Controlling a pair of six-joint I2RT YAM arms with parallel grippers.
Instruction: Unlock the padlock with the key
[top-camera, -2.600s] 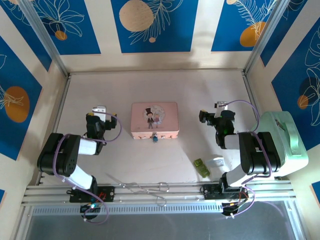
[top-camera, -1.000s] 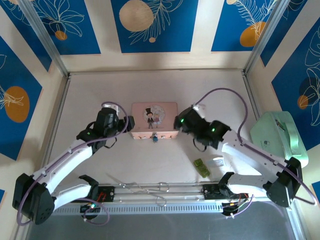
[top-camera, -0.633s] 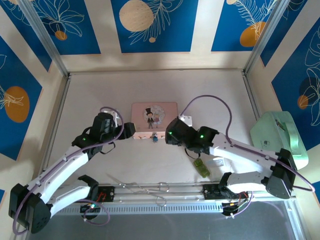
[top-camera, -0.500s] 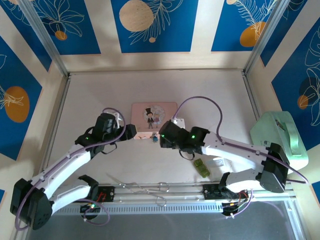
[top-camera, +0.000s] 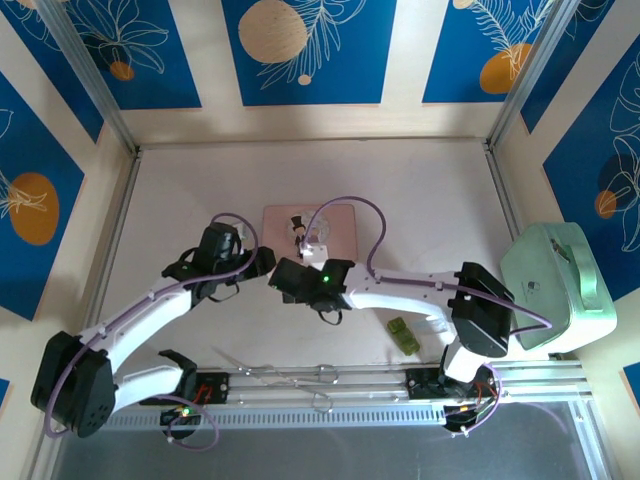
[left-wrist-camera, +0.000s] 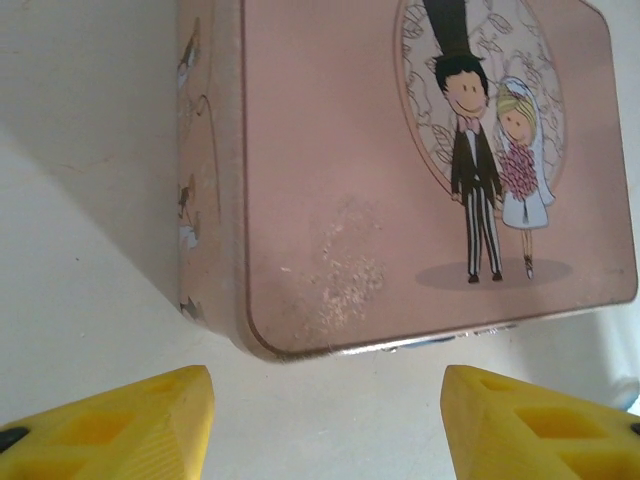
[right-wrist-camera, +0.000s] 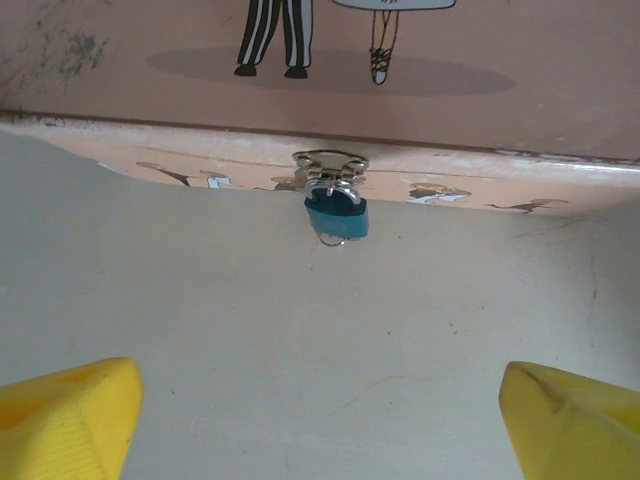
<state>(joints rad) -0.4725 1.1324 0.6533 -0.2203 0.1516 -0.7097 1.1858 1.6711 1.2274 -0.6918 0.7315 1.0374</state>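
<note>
- padlock (right-wrist-camera: 336, 217) hangs from the pink tin (right-wrist-camera: 500, 100) at its front hasp (right-wrist-camera: 330, 160); silvery bit (right-wrist-camera: 335, 239) underneath, maybe the key.
- right gripper (right-wrist-camera: 320, 430) spread wide, empty, squared up to it.
- left gripper (left-wrist-camera: 325, 430) only part open, at the tin's corner, probably to brace it.

The padlock (right-wrist-camera: 336, 217) is blue, the box (right-wrist-camera: 520, 70) pink, fingers (right-wrist-camera: 65, 415) yellow.

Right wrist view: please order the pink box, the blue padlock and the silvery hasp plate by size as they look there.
1. pink box: by far the largest; it runs past the picture's edges.
2. blue padlock: much taller than the hasp plate.
3. silvery hasp plate: the smallest, just a thin strip.
</note>
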